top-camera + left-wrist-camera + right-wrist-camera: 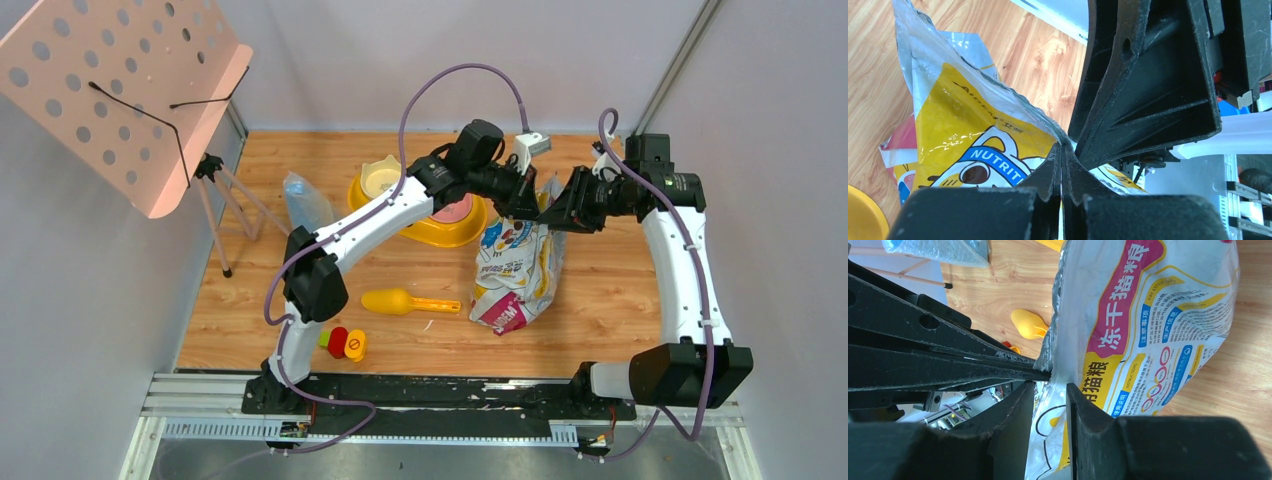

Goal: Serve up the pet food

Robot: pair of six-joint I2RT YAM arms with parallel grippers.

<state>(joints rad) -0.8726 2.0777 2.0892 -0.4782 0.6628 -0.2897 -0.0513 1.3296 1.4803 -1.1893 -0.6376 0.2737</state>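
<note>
The white printed foil bag (515, 270) stands on the wooden table with its top held up. My left gripper (520, 205) is shut on the bag's top edge; in the left wrist view the jaws (1063, 150) pinch the foil (958, 115) flat. My right gripper (552, 215) is beside it at the same edge. In the right wrist view its jaws (1050, 387) are apart with the bag's foil (1158, 315) between them. No kibble shows; it is hidden inside the bag. The yellow scoop (405, 302) lies on the table left of the bag.
A yellow double bowl (430, 215) with a pink inset sits behind the bag, under the left arm. A clear plastic bag (305, 200) lies left of it. A pink perforated stand (120, 90) on a tripod fills the far left. Small red, yellow and green pieces (343, 343) lie near the front.
</note>
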